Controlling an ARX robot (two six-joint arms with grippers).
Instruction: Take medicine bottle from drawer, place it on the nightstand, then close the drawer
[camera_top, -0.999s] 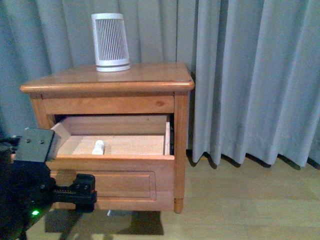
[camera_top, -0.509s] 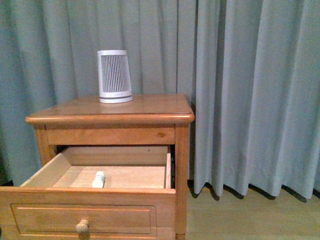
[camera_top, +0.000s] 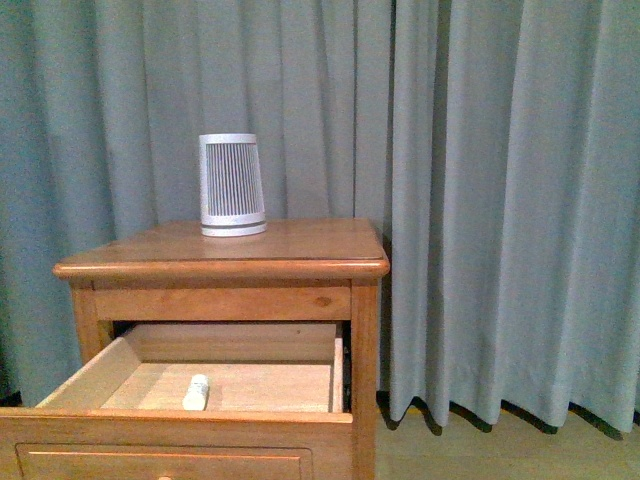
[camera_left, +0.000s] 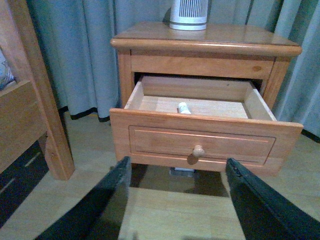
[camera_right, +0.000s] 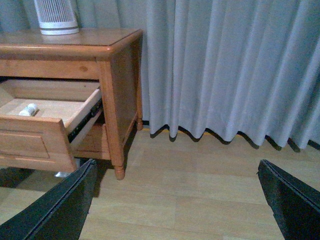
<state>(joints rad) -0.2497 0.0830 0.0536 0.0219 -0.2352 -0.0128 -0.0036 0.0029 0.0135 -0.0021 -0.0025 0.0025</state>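
Gaping nearest: left gripper (camera_left: 177, 164), right gripper (camera_right: 177, 165), both spread wide. Drawer (camera_left: 150, 140), pulled out, holds one medicine bottle (camera_left: 184, 107), apparently lying on its side near the front; knob (camera_left: 198, 150) cut off in front view. Nightstand (camera_top: 230, 268) top bears ribbed white cylinder (camera_top: 232, 185). Grey curtain (camera_top: 480, 200) behind.

My body camera faces the orange-brown wooden nightstand (camera_top: 310, 240) head-on, close — left wrist sits farther back, right wrist off its side; all share the open pale-lined drawer (camera_top: 240, 343).

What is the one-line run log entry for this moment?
drawer: open | medicine bottle: lying in drawer | nightstand: ribbed device on top | left gripper: open, empty | right gripper: open, empty
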